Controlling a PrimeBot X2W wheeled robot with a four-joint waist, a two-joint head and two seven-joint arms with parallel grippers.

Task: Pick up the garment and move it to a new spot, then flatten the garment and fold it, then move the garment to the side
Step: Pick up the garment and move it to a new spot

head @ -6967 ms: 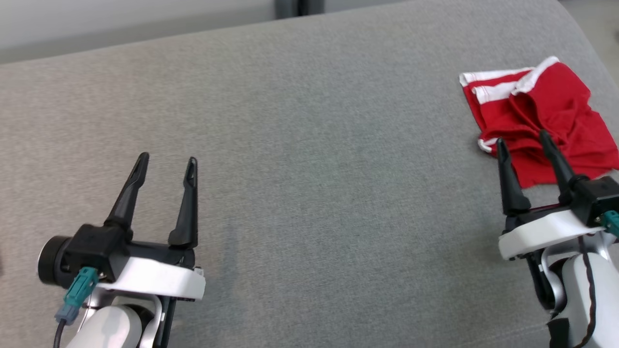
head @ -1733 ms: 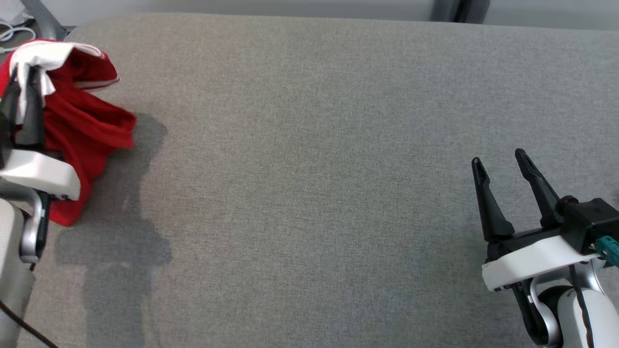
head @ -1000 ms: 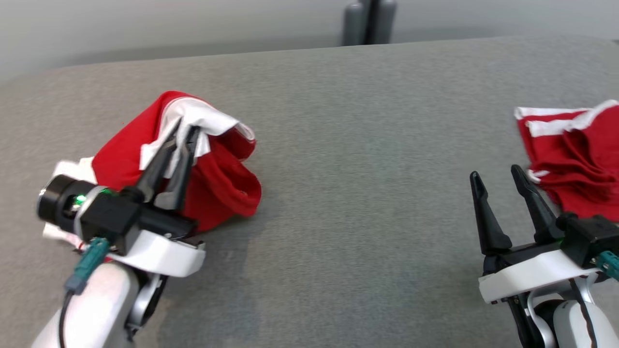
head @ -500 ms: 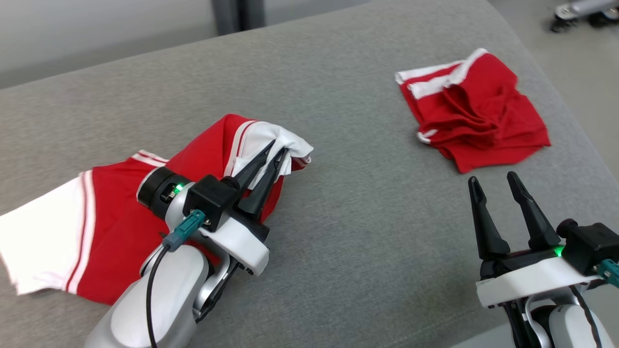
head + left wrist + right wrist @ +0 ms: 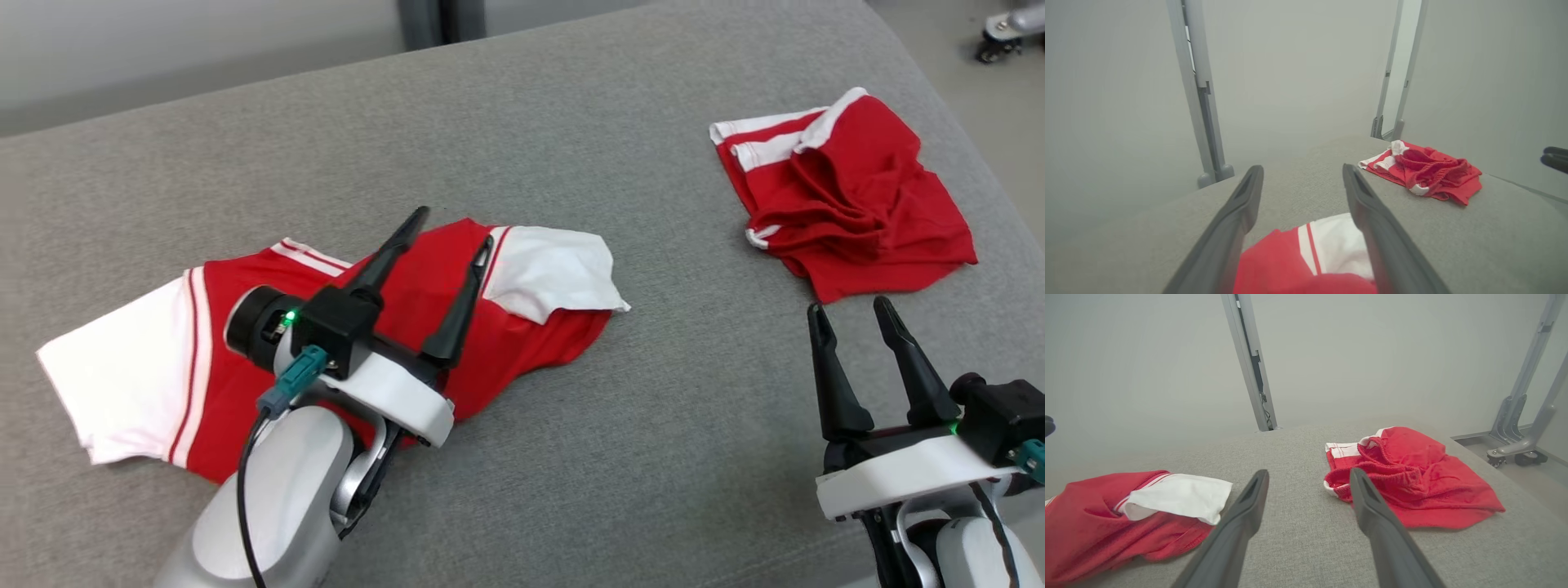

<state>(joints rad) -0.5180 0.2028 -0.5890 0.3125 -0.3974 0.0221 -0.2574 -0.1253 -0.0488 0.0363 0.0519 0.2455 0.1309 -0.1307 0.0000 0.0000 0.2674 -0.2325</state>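
Observation:
A red garment with white sleeves lies spread on the grey cushion at the left, one white sleeve folded over its right end. My left gripper hovers open just above its middle, nothing between the fingers. In the left wrist view the red-and-white cloth lies below the spread fingers. My right gripper stands open at the lower right, over bare cushion, short of the other red cloth. The right wrist view has the garment at its left.
A second red garment with white trim lies crumpled at the far right, near the cushion's rounded edge. Grey frame posts stand behind the cushion. A wheeled base is on the floor at the top right.
My left gripper has opened and let go of the white sleeve, which has dropped flat onto the garment. The head camera shifted a little. The right gripper stayed open.

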